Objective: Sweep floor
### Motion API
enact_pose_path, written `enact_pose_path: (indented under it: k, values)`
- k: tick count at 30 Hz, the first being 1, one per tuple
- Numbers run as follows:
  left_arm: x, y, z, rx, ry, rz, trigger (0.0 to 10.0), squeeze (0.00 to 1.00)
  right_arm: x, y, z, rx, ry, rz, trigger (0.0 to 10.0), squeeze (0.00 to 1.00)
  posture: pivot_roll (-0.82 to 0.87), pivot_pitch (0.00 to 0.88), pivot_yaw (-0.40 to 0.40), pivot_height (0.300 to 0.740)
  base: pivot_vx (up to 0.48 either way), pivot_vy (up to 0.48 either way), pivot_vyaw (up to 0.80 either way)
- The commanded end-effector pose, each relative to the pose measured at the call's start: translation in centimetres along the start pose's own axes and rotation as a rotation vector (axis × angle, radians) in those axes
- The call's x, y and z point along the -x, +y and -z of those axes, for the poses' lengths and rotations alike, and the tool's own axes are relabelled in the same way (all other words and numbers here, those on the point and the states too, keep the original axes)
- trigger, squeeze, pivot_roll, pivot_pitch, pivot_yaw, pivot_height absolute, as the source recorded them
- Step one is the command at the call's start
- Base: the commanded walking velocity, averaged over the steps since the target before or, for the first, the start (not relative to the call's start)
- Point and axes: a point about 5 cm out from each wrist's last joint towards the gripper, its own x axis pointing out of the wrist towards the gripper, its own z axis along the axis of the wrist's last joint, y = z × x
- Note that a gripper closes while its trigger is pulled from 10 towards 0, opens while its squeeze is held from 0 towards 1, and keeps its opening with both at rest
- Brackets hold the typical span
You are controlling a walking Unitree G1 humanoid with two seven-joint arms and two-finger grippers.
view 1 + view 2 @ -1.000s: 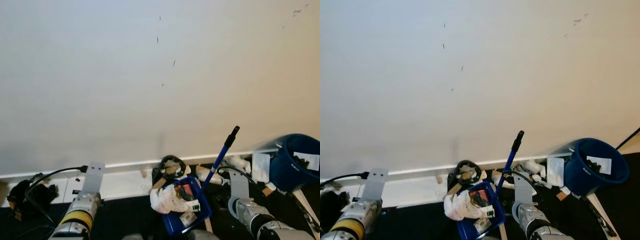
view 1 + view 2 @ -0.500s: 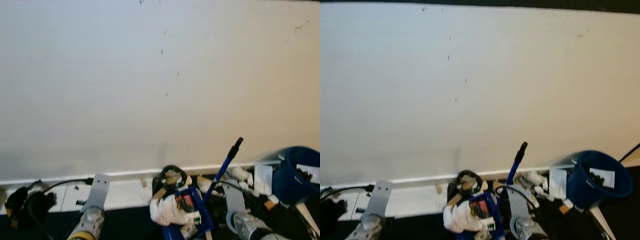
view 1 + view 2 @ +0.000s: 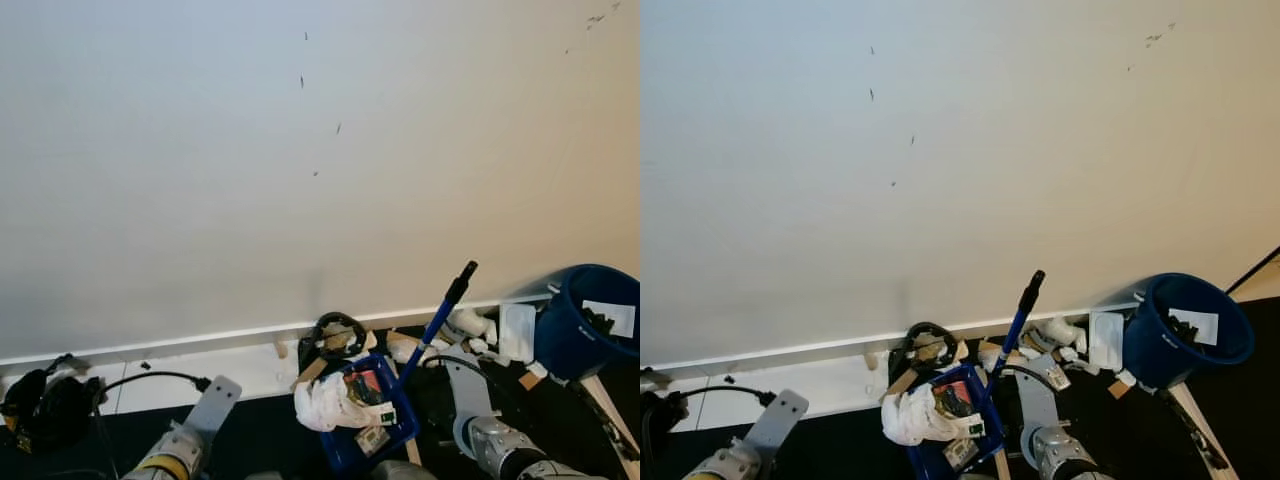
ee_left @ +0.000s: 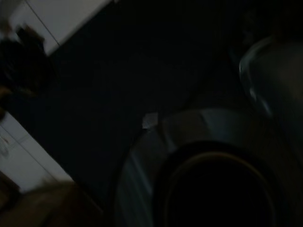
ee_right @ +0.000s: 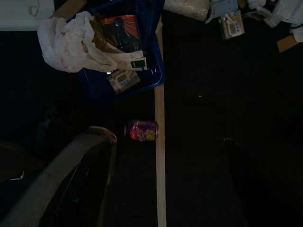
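A blue dustpan [image 3: 392, 430] stands on the dark floor by the white baseboard, filled with a crumpled white bag [image 3: 322, 402] and small packets. Its blue handle with a black tip [image 3: 443, 316] stands up clear of the wall. The dustpan [image 5: 154, 71] and bag [image 5: 66, 42] lie ahead in the right wrist view. My left arm [image 3: 175, 455] hangs low at the left. My right arm [image 3: 498, 445] hangs just right of the dustpan. The left wrist view is very dark, with a rounded grey shape [image 4: 208, 142].
A blue bucket [image 3: 585, 320] with scraps stands at the right, white litter [image 3: 480, 330] beside it. A black ring of cable [image 3: 338, 333] lies behind the dustpan. A pale wooden strip [image 5: 159, 142] and a purple drink can are on the floor. Black gear [image 3: 45, 405] sits far left.
The view tipped up briefly, then came back. My left arm has dropped lower and its wrist bracket now tilts to the right. The dustpan and bucket have not moved.
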Motion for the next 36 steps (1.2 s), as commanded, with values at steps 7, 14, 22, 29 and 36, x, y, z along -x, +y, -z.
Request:
enact_pose_path:
  k: [7,14,22,29,36]
  values:
    - [0.1,-1.1,8.7,0.064,0.374,0.113,10.0,0.00,0.1,-0.3,0.8,0.008,0.016,0.004,10.0,0.00,0.20,0.000,-0.093,0.740,0.000,0.000,0.00]
    - [-0.5,-1.5,6.6,0.295,0.181,0.093,10.0,0.00,0.0,-0.3,0.7,0.019,0.015,0.001,10.0,0.00,0.20,0.000,-0.097,0.740,0.000,0.000,0.00]
    - [-0.5,-0.6,2.3,0.537,-0.115,-0.024,10.0,0.00,0.0,-0.2,0.1,0.051,0.008,-0.008,10.0,0.00,0.20,0.000,-0.099,0.740,0.000,0.000,0.00]
    - [-0.4,-0.4,1.9,0.728,-0.239,-0.128,10.0,0.00,0.0,-0.2,-0.2,0.074,0.003,-0.014,10.0,0.00,0.17,0.000,-0.095,0.740,0.000,0.000,0.00]
    - [-0.1,-0.3,1.4,0.861,-0.354,-0.192,10.0,0.00,0.0,-0.4,-0.3,0.103,0.004,-0.017,10.0,0.00,0.17,0.000,-0.102,0.740,0.000,0.000,0.00]
